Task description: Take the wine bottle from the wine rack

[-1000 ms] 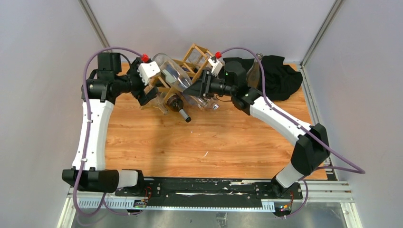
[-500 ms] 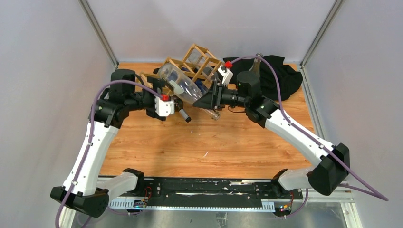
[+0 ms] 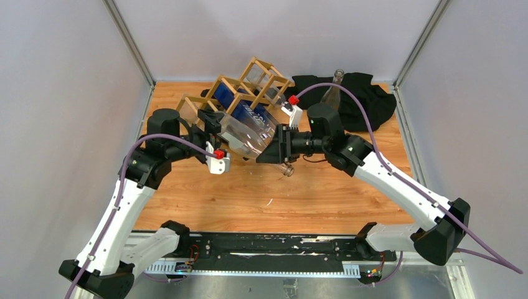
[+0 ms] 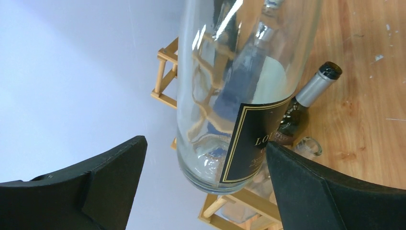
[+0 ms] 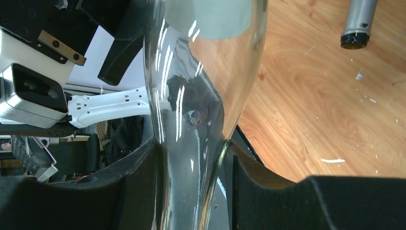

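Observation:
The wine bottle (image 3: pixel 248 136), clear glass with a black label, hangs tilted above the table just in front of the wine rack (image 3: pixel 258 78), a light wooden lattice. My right gripper (image 3: pixel 278 146) is shut on the bottle's neck (image 5: pixel 191 143). The bottle's base (image 4: pixel 210 167) sits between the wide-apart fingers of my left gripper (image 4: pixel 205 146), which is open and touches nothing. In the top view the left gripper (image 3: pixel 221 138) stands at the bottle's base end.
A bottle with a blue label (image 3: pixel 240 106) lies in the rack. A dark bottle with a silver cap (image 4: pixel 311 91) lies in the rack, its neck out over the wooden table (image 3: pixel 261 193). At the back right a black cloth (image 3: pixel 367 93) holds another glass bottle (image 3: pixel 333 90).
The right gripper has drawn the clear bottle out of the rack toward the near side. The left arm swung down from the rack's left end to the bottle's base.

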